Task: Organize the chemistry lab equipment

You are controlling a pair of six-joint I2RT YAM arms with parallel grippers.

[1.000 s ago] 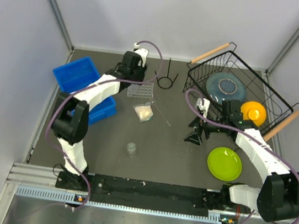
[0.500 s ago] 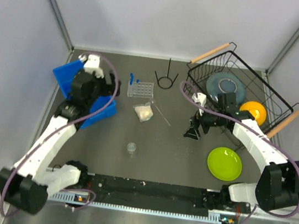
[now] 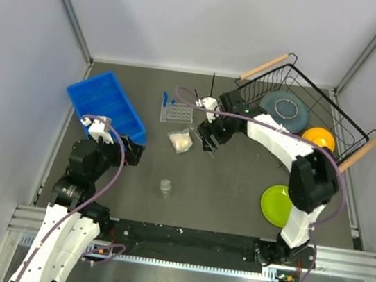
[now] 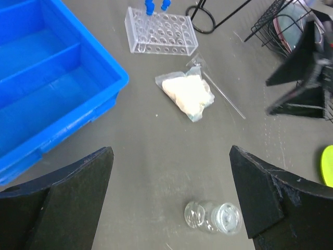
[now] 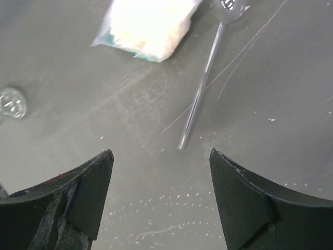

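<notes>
The clear grid rack (image 3: pixel 176 113) (image 4: pixel 161 37) stands at the back with two blue-capped tubes (image 3: pixel 166 99) (image 4: pixel 156 5) upright in its left end. To the right of it is the black wire ring stand (image 3: pixel 208 95) (image 4: pixel 204 21). A clear cream-filled bag (image 3: pixel 181 141) (image 4: pixel 188 95) (image 5: pixel 148 23) lies mid-table, with a thin clear pipette (image 4: pixel 223 96) (image 5: pixel 200 99) beside it. The small clear cup (image 3: pixel 165 185) (image 4: pixel 213 217) (image 5: pixel 12 102) stands upright nearer me. My left gripper (image 3: pixel 132 151) (image 4: pixel 170 152) hangs open and empty left of the cup. My right gripper (image 3: pixel 209 138) (image 5: pixel 160 153) is open just above the pipette's near end.
A blue divided bin (image 3: pixel 105 105) (image 4: pixel 47 78) sits at the left. The black wire dish basket (image 3: pixel 333 105) at the back right holds a grey plate (image 3: pixel 285 109) and an orange bowl (image 3: pixel 318 140). A green plate (image 3: pixel 282 205) lies at the near right.
My left arm has drawn back from the rack to the near left, its jaws opened, leaving the blue-capped tubes standing in the rack. My right gripper has swung left to the pipette by the bag.
</notes>
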